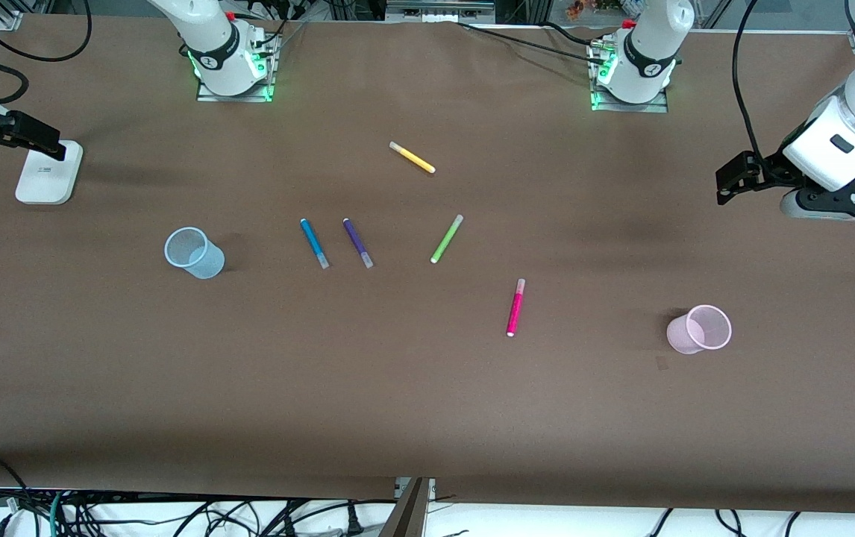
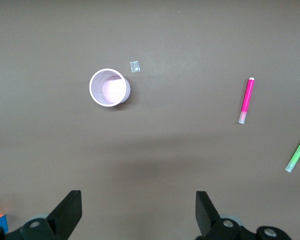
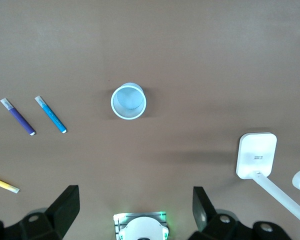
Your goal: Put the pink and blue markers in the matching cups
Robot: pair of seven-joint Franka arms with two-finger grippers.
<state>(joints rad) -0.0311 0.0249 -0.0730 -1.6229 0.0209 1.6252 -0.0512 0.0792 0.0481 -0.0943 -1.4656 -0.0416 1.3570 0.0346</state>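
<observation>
The pink marker [image 1: 515, 307] lies flat near the table's middle and also shows in the left wrist view [image 2: 246, 100]. The pink cup [image 1: 699, 329] stands upright toward the left arm's end [image 2: 110, 87]. The blue marker [image 1: 314, 243] lies flat beside the dark purple one [image 3: 50, 114]. The blue cup [image 1: 194, 253] stands upright toward the right arm's end [image 3: 128, 101]. My left gripper [image 1: 730, 183] hangs open and empty over bare table at its end [image 2: 138, 200]. My right gripper [image 1: 51, 148] hangs open and empty over its end [image 3: 135, 197].
A purple marker [image 1: 357, 242], a lime-green marker [image 1: 446, 239] and a yellow marker [image 1: 412, 157] lie flat mid-table. A white stand [image 1: 48, 173] sits under my right gripper. A small scrap [image 2: 135, 66] lies beside the pink cup.
</observation>
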